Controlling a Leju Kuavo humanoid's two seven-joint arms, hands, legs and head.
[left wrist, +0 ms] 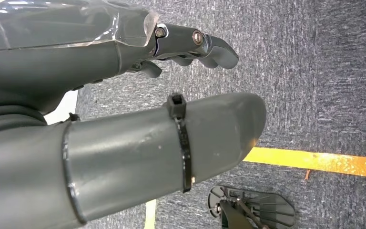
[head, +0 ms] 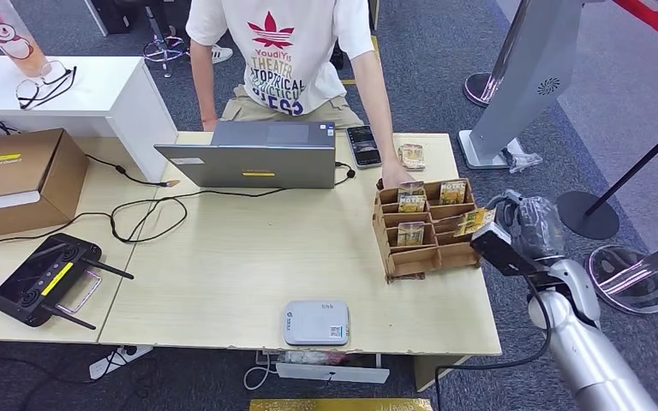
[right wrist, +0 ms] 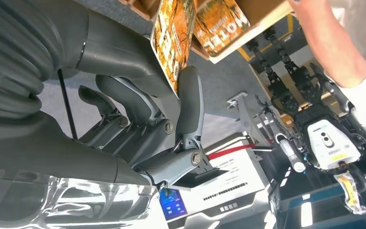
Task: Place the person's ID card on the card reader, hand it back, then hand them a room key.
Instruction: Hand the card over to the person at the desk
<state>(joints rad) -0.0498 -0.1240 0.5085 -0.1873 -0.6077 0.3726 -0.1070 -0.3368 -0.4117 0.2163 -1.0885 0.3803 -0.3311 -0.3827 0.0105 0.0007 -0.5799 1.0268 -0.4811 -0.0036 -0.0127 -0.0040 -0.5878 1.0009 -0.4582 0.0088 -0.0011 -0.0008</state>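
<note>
One room key (head: 473,222) sat pinched in the right hand (head: 527,224), an orange-patterned card clamped between its thumb (right wrist: 124,47) and a dark finger (right wrist: 189,102), just off the right side of the cardboard rack (head: 428,248). More cards stood in the rack's compartments beyond the fingertips. A person's hand (head: 392,175) rested on the table (head: 248,257) behind the rack, near a phone (head: 363,145). The card reader (head: 315,322) lay at the near edge, well apart from the fingers. The left hand (left wrist: 190,45) hung over carpet, fingers loosely curled and apart, holding nothing.
</note>
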